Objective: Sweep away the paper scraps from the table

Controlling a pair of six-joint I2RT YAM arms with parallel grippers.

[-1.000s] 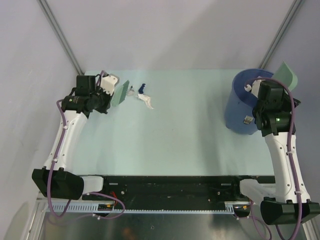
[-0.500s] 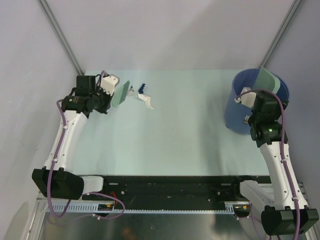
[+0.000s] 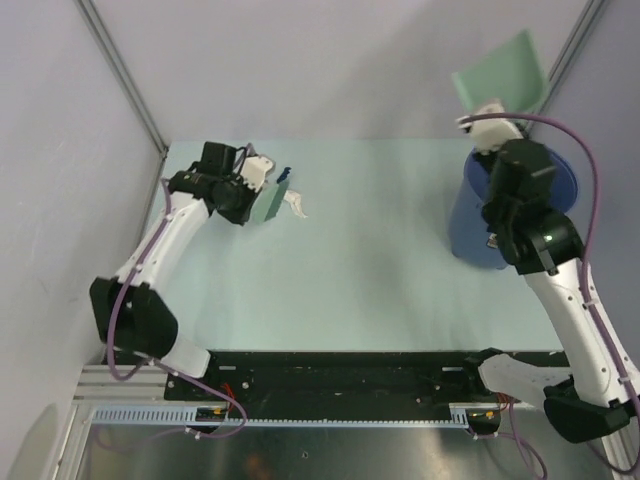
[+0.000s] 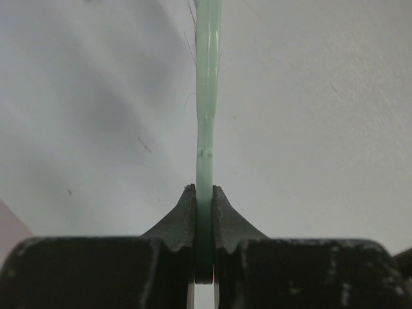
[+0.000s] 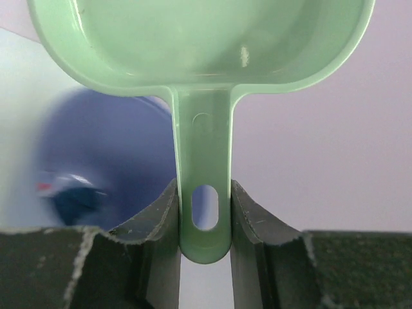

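Observation:
A few paper scraps lie at the back left of the table (image 3: pixel 360 250): a dark blue bit (image 3: pixel 286 176) and a white bit (image 3: pixel 298 206). My left gripper (image 3: pixel 257 193) is shut on a thin pale green brush (image 3: pixel 268 204), which stands on the table right beside the scraps on their left. The left wrist view shows the brush (image 4: pixel 207 96) edge-on between the shut fingers (image 4: pixel 226 215), and no scraps. My right gripper (image 3: pixel 487 112) is shut on the handle of the pale green dustpan (image 3: pixel 500 72), held high over the bucket. The right wrist view shows that handle (image 5: pixel 205 187) clamped, with the pan (image 5: pixel 199 38) above it.
A big round blue bucket (image 3: pixel 470 225) stands at the table's back right, under the right arm; it shows blurred in the right wrist view (image 5: pixel 103 161). Grey walls and metal frame posts (image 3: pixel 120 70) ring the table.
My left gripper has moved right with the brush, up against the scraps. My right arm has lifted the dustpan from the bucket's rim to high above it.

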